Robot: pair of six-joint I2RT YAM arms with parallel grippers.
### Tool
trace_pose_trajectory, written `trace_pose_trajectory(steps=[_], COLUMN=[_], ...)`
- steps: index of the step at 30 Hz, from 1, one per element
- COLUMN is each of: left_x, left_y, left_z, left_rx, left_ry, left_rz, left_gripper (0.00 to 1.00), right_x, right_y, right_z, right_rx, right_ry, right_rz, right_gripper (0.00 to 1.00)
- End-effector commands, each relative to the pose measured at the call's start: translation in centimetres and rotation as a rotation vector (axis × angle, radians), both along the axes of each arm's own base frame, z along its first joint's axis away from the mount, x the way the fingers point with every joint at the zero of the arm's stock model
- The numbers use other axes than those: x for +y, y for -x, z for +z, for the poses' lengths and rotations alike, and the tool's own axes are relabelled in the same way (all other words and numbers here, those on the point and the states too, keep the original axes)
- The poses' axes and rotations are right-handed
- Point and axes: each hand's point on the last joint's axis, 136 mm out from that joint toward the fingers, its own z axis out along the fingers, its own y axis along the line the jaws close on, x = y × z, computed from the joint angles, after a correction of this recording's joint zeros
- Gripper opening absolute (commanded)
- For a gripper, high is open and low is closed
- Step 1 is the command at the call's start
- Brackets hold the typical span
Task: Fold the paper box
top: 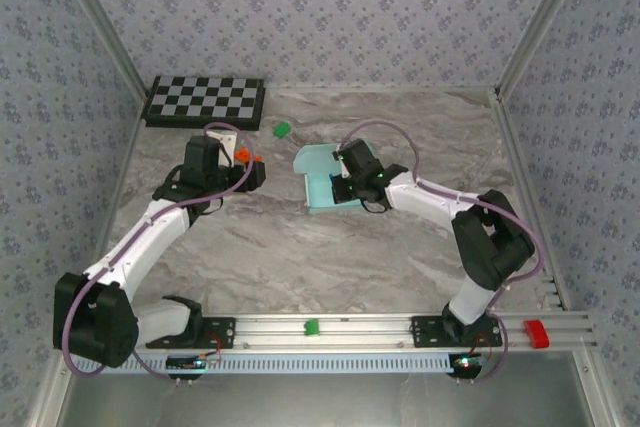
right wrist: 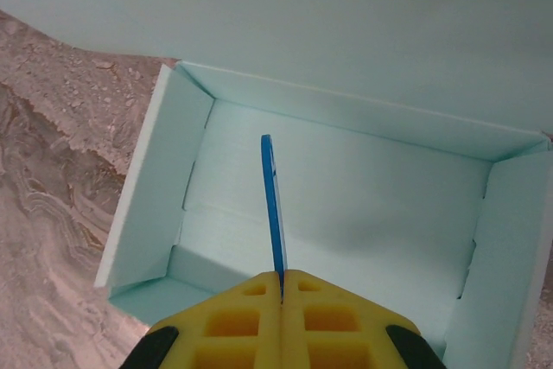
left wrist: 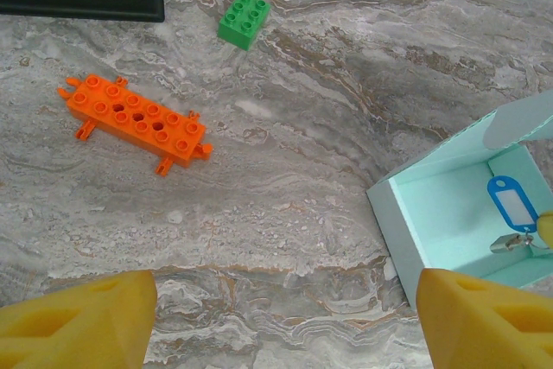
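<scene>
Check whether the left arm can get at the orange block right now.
Probably yes. The left end effector is open, with bare table between it and the orange block; the green block and paper box sit well aside.

My desk [top: 300, 257] is a grey-brown marbled slab. Stuff lying right on it: a black-and-white checkerboard [top: 204, 101] flat in the far left corner, a small green block [top: 282, 130] just right of that, an orange studded plate [left wrist: 135, 122] a bit nearer me, and the paper box [top: 318, 192], open, around the middle, right of both blocks.
</scene>
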Motion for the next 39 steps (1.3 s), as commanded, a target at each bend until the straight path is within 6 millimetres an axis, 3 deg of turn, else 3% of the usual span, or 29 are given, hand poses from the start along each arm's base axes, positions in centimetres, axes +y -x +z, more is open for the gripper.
trace_pose_trajectory(steps=[1,4,13,17,25,33,39], left_x=[0.1,0.1,0.1,0.1,-0.5,-3.9,-6.2], left_y=[0.1,0.1,0.2,0.2,0.3,0.6,0.1], left_z=[0.4,0.4,0.0,-0.1,0.2,0.9,0.9], left_rx=[-0.004,-0.004,0.004,0.005,0.01,-0.022,-0.083], left_ry=[0.003,0.004,0.008,0.009,0.026,0.045,0.005], left_rz=[-0.006,-0.006,-0.003,-0.002,-0.029,-0.196,-0.303], left_gripper=[0.78,0.78,0.78,0.79,0.78,0.76,0.75], right_x=[-0.4,-0.2,0.2,0.1,-0.6,-3.3,-6.4], right_y=[-0.5,-0.5,-0.7,-0.6,-0.1,1.2,1.0], right_z=[-0.3,-0.7,-0.8,-0.3,3.7,7.8,9.3], right_rx=[0.009,0.026,0.039,0.033,-0.09,-0.184,-0.206], right_ry=[0.047,0.052,0.052,0.055,0.021,0.005,0.016], right_rz=[-0.04,-0.039,-0.039,-0.037,-0.013,-0.003,0.017], right_gripper=[0.0,0.01,0.27,0.29,0.3,0.4,0.47])
